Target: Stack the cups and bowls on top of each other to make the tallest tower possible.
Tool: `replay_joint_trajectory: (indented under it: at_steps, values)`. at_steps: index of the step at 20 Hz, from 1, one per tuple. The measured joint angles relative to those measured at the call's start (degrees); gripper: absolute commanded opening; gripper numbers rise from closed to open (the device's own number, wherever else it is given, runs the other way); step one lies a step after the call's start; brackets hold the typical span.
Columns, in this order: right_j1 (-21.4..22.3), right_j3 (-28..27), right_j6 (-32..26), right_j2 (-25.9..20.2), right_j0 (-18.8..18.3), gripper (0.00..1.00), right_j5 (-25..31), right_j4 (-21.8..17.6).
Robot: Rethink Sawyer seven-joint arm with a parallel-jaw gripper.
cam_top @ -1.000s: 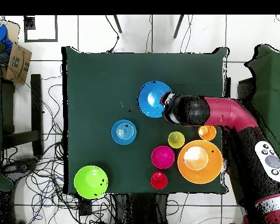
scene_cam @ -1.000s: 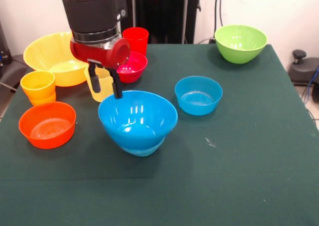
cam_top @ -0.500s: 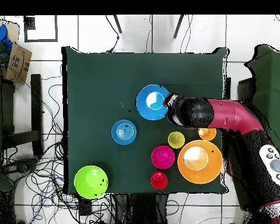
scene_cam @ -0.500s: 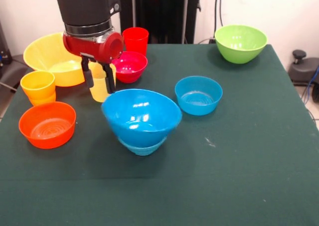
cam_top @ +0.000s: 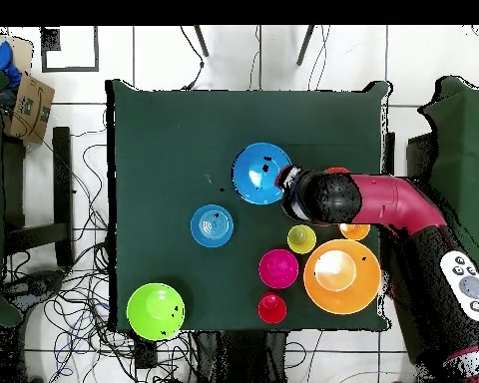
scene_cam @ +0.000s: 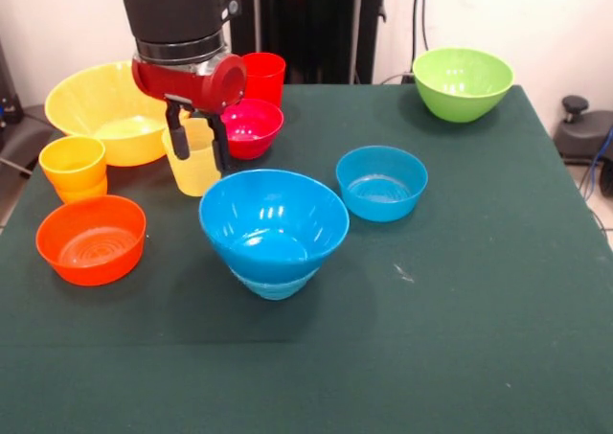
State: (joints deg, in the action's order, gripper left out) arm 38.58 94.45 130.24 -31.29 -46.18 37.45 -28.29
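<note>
**Large blue bowl let go onto the small one; jaws drew clear**

Nearest the bench's front edge, the large blue bowl (scene_cam: 274, 225) sat level, nested on a small light-blue bowl (scene_cam: 273, 283) whose base showed beneath it. That made a two-bowl tower (scene_cam: 274, 238) near the bench's middle. A second earlier the same bowl had been tipped, with the jaws at its rim; half a second earlier it was nearly settled. Now it stood free, so I judged the placement finished and the tower ready for a further piece.

Toward the left edge lay the shallow orange bowl (scene_cam: 91, 239) and the orange-yellow cup (scene_cam: 73, 166), neither shifted. Another small blue bowl (scene_cam: 381, 182) rested right of the tower.

Further back, the gripper (scene_cam: 196, 147) had risen and hung before the yellow cup (scene_cam: 194, 169), jaws parted and holding nothing. Behind were the magenta bowl (scene_cam: 253, 126), red cup (scene_cam: 262, 77) and large yellow-orange bowl (scene_cam: 105, 111); the lime green bowl (scene_cam: 463, 83) sat at the far right corner.
</note>
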Motion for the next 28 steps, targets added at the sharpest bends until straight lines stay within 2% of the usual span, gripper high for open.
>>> replay_joint_trajectory:
  at_steps: [10,21,28]
  values:
    - [1.2,1.8,0.0,0.1,0.7,1.00,0.0,0.0]
    - [7.6,6.4,0.0,3.5,9.2,1.00,-0.8,-1.1]
    - [7.9,8.0,0.0,3.5,9.3,1.00,-0.8,-1.1]
